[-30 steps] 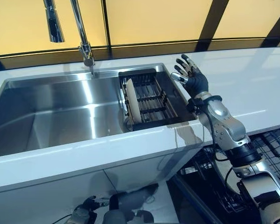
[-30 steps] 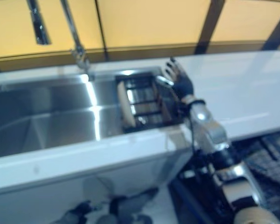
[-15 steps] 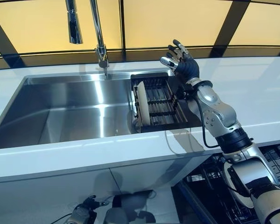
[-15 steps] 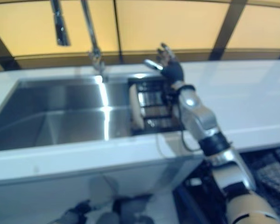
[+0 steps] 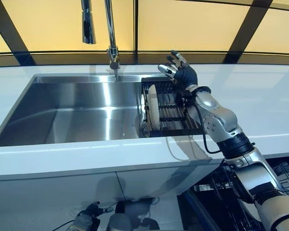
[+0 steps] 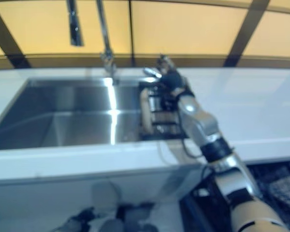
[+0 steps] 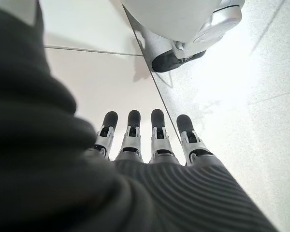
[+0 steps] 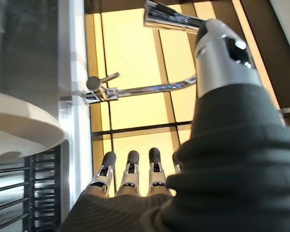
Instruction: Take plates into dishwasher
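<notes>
Right now my right hand [image 5: 179, 72] hovers with fingers spread wide, holding nothing, above the far end of the black dish rack [image 5: 176, 111] in the sink [image 5: 77, 108]. I count one cream plate [image 5: 153, 113], upright in the rack, just below and to the hand's left. My left hand [image 7: 150, 140] hangs low, fingers straight.
</notes>
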You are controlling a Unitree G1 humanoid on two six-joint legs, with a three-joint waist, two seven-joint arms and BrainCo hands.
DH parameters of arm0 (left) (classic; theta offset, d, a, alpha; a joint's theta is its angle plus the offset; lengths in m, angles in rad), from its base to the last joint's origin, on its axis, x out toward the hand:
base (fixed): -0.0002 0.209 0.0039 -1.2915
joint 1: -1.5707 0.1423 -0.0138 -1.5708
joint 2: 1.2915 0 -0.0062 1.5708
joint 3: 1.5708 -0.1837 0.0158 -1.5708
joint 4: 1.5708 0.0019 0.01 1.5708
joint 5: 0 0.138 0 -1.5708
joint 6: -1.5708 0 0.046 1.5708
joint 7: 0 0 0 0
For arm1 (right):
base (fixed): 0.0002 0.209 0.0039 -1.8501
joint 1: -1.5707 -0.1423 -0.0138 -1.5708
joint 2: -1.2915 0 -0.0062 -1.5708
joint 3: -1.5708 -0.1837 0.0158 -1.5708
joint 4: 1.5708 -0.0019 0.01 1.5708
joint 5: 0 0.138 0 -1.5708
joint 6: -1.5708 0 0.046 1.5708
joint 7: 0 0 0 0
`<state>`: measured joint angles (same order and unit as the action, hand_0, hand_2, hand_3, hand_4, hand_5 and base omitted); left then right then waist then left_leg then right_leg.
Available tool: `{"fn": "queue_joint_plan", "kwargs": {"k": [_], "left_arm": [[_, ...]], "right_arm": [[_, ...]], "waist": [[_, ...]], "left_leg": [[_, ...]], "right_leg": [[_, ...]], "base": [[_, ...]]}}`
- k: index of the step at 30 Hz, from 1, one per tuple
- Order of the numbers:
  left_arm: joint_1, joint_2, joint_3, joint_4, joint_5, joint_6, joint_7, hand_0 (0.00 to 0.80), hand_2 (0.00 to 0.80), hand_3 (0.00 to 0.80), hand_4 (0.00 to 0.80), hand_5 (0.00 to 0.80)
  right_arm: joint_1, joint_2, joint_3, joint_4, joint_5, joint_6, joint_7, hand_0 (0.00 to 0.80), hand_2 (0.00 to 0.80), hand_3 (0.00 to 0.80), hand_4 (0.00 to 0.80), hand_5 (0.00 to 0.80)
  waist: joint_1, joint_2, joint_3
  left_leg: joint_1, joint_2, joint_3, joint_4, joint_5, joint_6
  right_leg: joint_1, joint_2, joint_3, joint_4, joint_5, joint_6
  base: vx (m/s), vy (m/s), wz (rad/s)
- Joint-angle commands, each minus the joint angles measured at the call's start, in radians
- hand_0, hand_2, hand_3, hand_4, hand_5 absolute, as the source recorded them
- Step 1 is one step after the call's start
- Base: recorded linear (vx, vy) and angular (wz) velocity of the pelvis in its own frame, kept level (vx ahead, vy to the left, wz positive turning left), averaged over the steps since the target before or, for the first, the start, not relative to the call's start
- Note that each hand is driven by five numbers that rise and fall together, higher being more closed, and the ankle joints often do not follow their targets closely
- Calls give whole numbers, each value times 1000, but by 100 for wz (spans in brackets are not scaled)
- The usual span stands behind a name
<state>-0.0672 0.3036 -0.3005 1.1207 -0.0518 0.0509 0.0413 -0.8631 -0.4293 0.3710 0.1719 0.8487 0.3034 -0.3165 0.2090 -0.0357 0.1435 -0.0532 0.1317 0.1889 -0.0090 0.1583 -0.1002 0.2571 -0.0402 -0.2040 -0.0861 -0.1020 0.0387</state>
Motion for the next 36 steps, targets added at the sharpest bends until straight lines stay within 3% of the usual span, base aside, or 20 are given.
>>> {"fn": "queue_joint_plan", "kwargs": {"k": [1,10,18,36], "left_arm": [[-37,-1,-70,85,49,-43,5,0,0,0,0,0],[-51,1,-69,102,53,-45,-2,0,0,0,0,0],[-68,-8,-82,107,51,-45,-10,0,0,0,0,0],[-63,-4,-82,123,79,-50,-23,0,0,0,0,0]], "right_arm": [[-40,-6,-17,-32,-6,0,-6,0,0,0,0,0],[-70,-28,16,12,18,82,-13,0,0,0,0,0],[-117,-49,13,95,5,90,-10,0,0,0,0,0],[-83,-44,25,212,10,113,111,0,0,0,0,0]], "waist": [[7,-24,-60],[-10,-27,-56],[-15,-24,-56],[-16,-21,-53]], "left_leg": [[-181,-82,8,-34,48,12],[-174,-76,17,-35,52,8],[-174,-71,18,-25,55,4],[-166,-70,11,-22,60,0]], "right_leg": [[37,31,-17,89,-52,-26],[19,36,-8,99,-46,-32],[12,39,-5,112,-44,-40],[-4,44,-12,134,-41,-49]], "base": [[0,0,0],[0,0,0],[0,0,0],[2,0,0]]}}
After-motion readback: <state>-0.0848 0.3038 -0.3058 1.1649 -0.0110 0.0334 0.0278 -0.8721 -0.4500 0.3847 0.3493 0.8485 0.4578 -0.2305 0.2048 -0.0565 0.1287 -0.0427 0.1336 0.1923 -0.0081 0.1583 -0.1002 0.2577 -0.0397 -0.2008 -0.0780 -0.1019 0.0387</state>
